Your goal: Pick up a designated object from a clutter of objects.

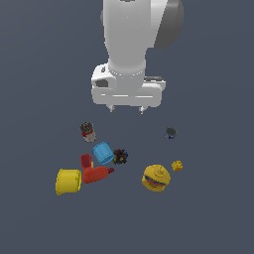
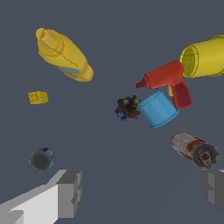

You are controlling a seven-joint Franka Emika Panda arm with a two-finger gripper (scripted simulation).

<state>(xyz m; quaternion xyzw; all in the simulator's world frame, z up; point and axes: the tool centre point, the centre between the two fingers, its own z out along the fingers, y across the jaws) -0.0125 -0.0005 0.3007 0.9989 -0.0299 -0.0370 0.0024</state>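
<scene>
On the table (image 1: 213, 213), from the exterior view's left: yellow cup (image 1: 68, 181) on its side, red tool shape (image 1: 93, 171) touching blue cup (image 1: 103, 153), small can (image 1: 88, 131) behind, spiky ball (image 1: 120, 156), yellow mustard bottle (image 1: 156, 178), tiny yellow piece (image 1: 177, 165). Dark round can (image 1: 170, 132) alone, well apart from the others, toward the right. Gripper (image 1: 127, 108) above, fingers spread, holding nothing.
</scene>
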